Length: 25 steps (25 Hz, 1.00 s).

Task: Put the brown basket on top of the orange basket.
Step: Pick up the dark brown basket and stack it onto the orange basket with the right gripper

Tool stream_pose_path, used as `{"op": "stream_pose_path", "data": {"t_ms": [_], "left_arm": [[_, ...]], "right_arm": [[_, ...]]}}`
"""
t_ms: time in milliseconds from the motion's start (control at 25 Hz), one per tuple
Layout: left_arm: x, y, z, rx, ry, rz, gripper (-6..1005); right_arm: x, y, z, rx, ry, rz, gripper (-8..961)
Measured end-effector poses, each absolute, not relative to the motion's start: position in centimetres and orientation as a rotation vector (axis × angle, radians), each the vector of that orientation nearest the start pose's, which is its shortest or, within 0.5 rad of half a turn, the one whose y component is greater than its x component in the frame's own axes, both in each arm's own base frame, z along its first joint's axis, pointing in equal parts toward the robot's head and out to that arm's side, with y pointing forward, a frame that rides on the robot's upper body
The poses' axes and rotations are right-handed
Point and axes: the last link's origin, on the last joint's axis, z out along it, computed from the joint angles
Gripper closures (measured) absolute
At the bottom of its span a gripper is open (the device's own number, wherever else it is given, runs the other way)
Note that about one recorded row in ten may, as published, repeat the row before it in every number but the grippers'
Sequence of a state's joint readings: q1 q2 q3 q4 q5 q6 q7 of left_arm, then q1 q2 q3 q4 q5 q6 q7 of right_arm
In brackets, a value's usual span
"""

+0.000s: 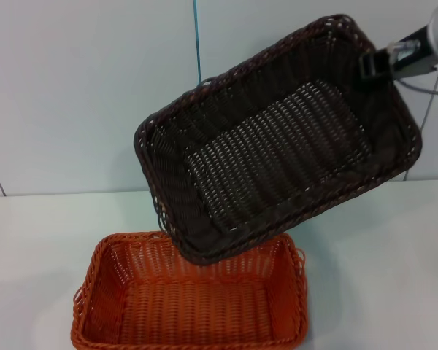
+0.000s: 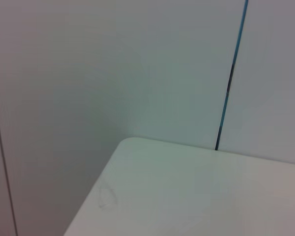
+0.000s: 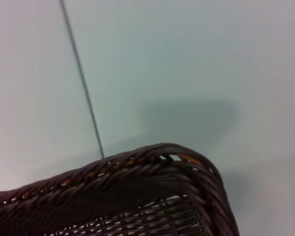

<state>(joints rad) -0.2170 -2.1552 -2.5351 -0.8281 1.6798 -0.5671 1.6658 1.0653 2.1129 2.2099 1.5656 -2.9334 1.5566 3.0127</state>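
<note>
The white table [image 1: 394, 262] carries the orange basket [image 1: 190, 299] at its near edge. The brown basket [image 1: 277, 138] hangs tilted in the air above its far rim, the right gripper [image 1: 376, 64] clamping its upper far rim.

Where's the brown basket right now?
In the head view the brown basket hangs tilted in the air, held at its far right rim by the right gripper, above and behind the orange basket.
</note>
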Motion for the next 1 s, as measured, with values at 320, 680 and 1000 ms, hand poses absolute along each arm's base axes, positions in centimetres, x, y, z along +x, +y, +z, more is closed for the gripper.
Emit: {"op": "stream_pose_path", "data": {"t_ms": [320, 680, 1000], "left_arm": [[-43.8, 29.5, 10.2, -1.387, -1.096, -0.301, 141], [-43.6, 29.6, 10.9, -1.383, -1.071, -0.299, 140], [-43.6, 29.7, 10.8, -1.387, -1.07, -0.296, 140]], "right_arm": [[5.9, 44.6, 11.0, 1.484, 2.483, 1.147, 819], [4.6, 45.4, 12.4, 1.445, 2.347, 0.967, 819], [3.4, 46.4, 9.1, 1.44, 2.407, 0.912, 819]]}}
